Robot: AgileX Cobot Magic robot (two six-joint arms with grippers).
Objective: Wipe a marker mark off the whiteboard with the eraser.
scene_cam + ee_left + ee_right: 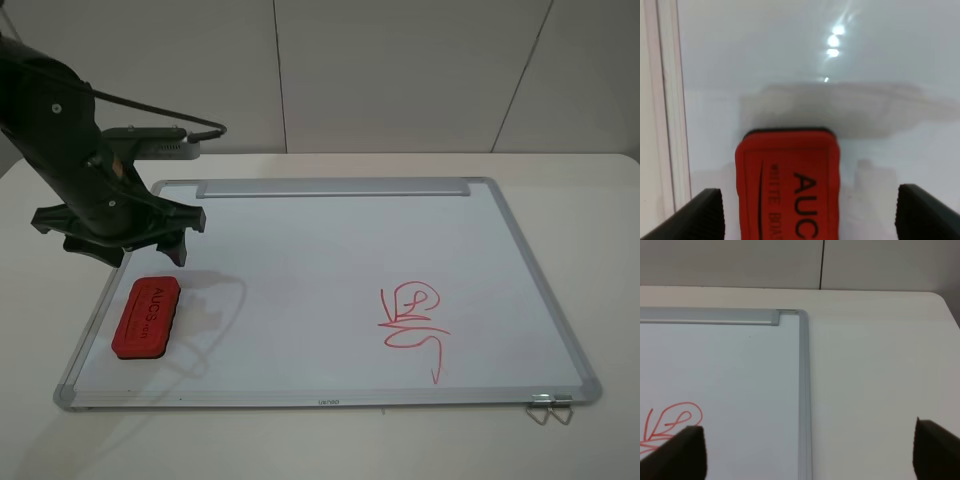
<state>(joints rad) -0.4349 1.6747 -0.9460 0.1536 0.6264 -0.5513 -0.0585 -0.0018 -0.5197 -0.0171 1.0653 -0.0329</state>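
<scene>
The whiteboard (330, 250) lies flat on a white table. Near its front left corner rests the red eraser (146, 317), lettering up. My left gripper (125, 248) hovers just behind and above it, open. In the left wrist view the eraser (790, 185) lies between the two spread black fingertips (705, 215), which do not touch it. No small boxy grid mark shows in any view; it is hidden or out of view. My right gripper (807, 455) is open, facing the board's far right frame (804, 390) from a distance, and does not appear in the exterior high view.
A larger curly red scribble (415, 322) with a long tail sits right of the board's middle, with its edge showing in the right wrist view (670, 427). The silver tray bar (335, 188) runs along the far edge. A binder clip (550, 408) hangs off the front right corner.
</scene>
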